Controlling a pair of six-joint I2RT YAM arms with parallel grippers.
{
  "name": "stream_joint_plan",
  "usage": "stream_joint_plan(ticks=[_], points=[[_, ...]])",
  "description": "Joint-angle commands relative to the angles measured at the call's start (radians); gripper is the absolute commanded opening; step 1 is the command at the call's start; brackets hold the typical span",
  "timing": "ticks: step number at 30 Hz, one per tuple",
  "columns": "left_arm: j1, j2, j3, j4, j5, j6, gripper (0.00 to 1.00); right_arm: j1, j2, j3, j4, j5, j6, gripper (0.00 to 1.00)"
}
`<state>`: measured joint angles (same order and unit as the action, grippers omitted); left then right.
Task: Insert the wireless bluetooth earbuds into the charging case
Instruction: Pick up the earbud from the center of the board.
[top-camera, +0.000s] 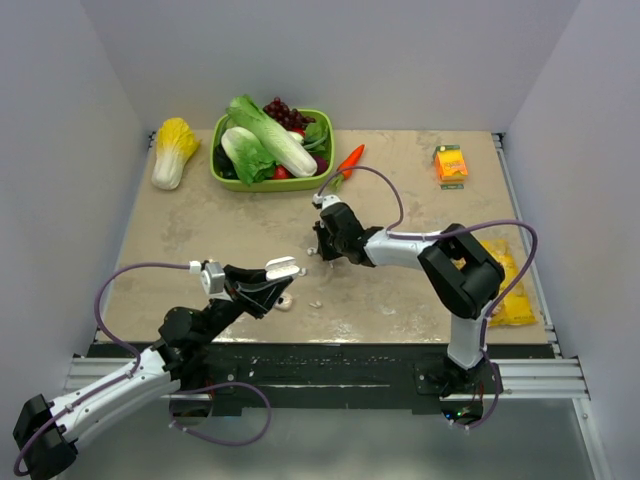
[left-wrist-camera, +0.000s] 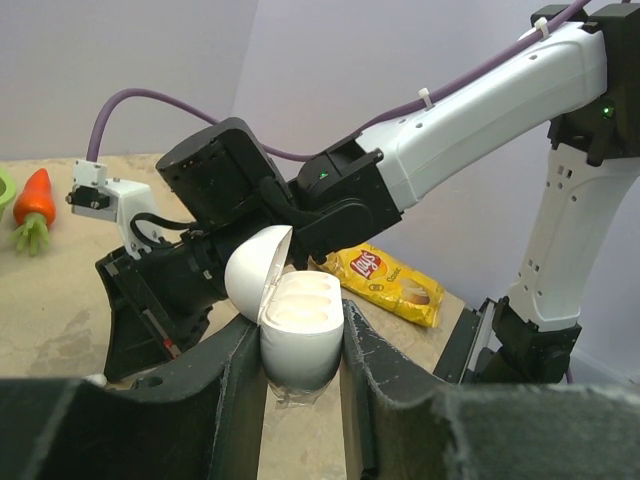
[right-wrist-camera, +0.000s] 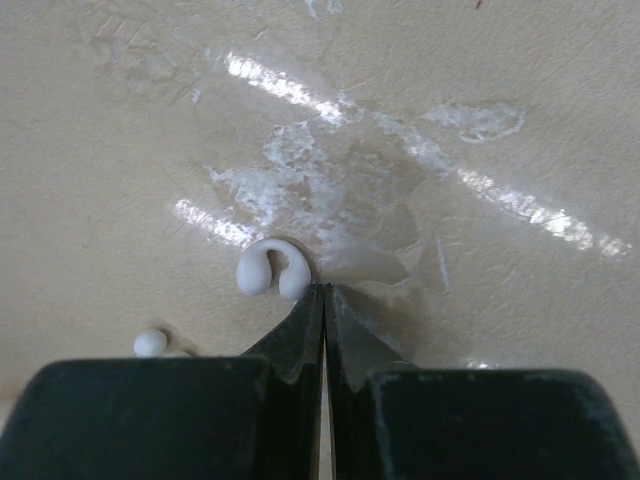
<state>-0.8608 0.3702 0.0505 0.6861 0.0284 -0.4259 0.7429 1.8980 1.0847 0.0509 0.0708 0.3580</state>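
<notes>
Beige, scuffed table (top-camera: 200, 230) carries all items. At its far edge sits a green basket (top-camera: 222, 178) filled with leafy vegetables and red fruit. A yellow napa cabbage (top-camera: 174, 150) lies to the left of the basket, apart from it. A yellow chips bag (left-wrist-camera: 390, 280) lies at the right edge, beside the right arm's base. An orange carrot (top-camera: 350, 158) lies just right of the basket, and an orange carton (top-camera: 451, 163) stands near the far right corner.

Left gripper (top-camera: 272, 280): raised above the near centre of the table. Its two fingers are closed against the sides of the charging case (left-wrist-camera: 300, 318) and grip the lower shell. The lid is hinged open and tilted back to the left. Two cream hollows face upward; nothing sits in them.

Right gripper (right-wrist-camera: 322, 292): pointed down at mid-table, tips at the surface. The fingers are pressed fully together, with nothing visible between them.

A curved earbud (right-wrist-camera: 272, 270) lies on the table just beside the left fingertip, apparently touching it. A round white bit (right-wrist-camera: 150, 343) lies on the table further left, apart from the fingers.
</notes>
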Motion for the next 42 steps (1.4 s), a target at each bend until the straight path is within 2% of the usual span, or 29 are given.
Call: stream_joint_plan(ticks=[1,9,11,12,13,17,20,26,42], points=[[-0.007,0.006,-0.051,0.050,-0.001,0.006,0.00,0.036,-0.013,0.015,0.015,-0.023,-0.022,0.02],[-0.009,-0.005,-0.080,0.046,0.001,0.001,0.00,0.067,-0.042,0.004,-0.008,0.001,-0.002,0.02],[-0.009,-0.008,-0.080,0.043,-0.001,0.001,0.00,0.062,-0.057,0.000,-0.019,0.062,0.009,0.06],[-0.009,-0.007,-0.081,0.041,-0.002,0.001,0.00,0.059,-0.063,0.000,-0.022,0.075,0.015,0.08],[-0.009,-0.007,-0.081,0.041,-0.001,0.001,0.00,0.055,-0.074,0.001,-0.029,0.083,0.016,0.16],[-0.009,-0.010,-0.083,0.038,-0.001,-0.002,0.00,0.041,-0.082,0.018,-0.033,0.087,0.015,0.36],[-0.009,-0.020,-0.084,0.032,-0.005,-0.002,0.00,0.041,-0.076,0.046,-0.022,0.064,0.001,0.41],[-0.009,-0.025,-0.083,0.024,-0.007,-0.001,0.00,0.041,-0.016,0.106,-0.031,0.023,-0.022,0.41],[-0.011,-0.017,-0.081,0.018,-0.008,0.003,0.00,0.041,0.021,0.110,-0.028,0.006,-0.028,0.39]])
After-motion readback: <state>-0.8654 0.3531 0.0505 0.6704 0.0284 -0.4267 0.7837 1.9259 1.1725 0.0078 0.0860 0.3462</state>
